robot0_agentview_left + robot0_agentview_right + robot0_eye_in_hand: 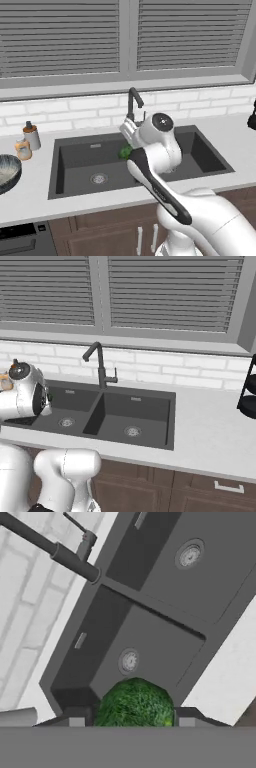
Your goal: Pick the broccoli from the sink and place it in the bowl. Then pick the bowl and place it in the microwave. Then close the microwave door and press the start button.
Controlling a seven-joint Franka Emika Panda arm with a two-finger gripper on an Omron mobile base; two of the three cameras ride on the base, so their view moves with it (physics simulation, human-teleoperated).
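The broccoli [134, 702], a bright green lumpy floret, sits between my gripper's [132, 720] two dark fingertips, which are shut on it well above the sink [150, 637]. In the left base view a bit of the broccoli [125, 151] peeks out beside my arm, over the middle of the dark double-basin sink [75, 160]. The bowl [7, 172], dark grey with a pale speckled hollow, stands on the counter left of the sink, at the frame's edge. The same sink [145, 411] lies right of my arm in the right base view. The microwave is out of view.
A dark gooseneck faucet [133, 102] [100, 363] rises behind the sink. Two small bottles [30, 136] stand on the counter behind the bowl. A black rack [248, 391] is at the far right. A black appliance front [20, 240] sits below the counter at left.
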